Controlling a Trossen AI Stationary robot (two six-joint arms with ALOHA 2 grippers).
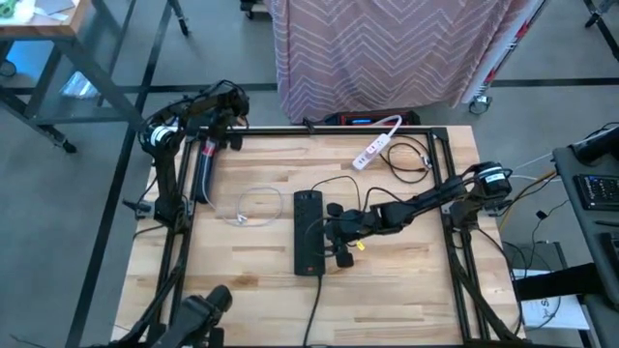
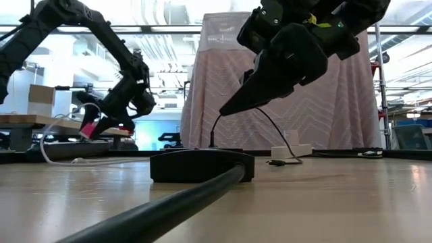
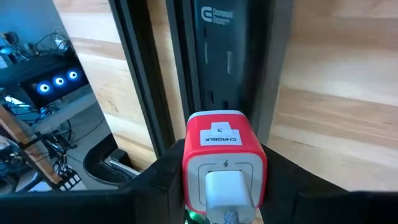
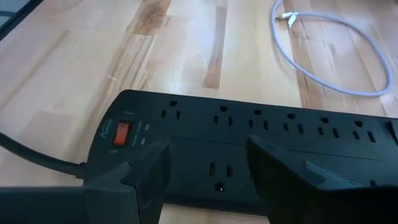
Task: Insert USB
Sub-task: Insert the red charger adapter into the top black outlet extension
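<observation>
Left gripper pinches red charger, white cable plugged; right gripper spread over black power strip

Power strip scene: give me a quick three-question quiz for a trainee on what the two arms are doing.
1. True or false: the left gripper holds a red charger.
2. Fill in: the loose white cable lies between the black power strip and the ___ arm.
3. Choose: the open right gripper hovers over A) the black power strip, B) the white cable, C) the red charger.

Key: 1 true; 2 left; 3 A.
</observation>
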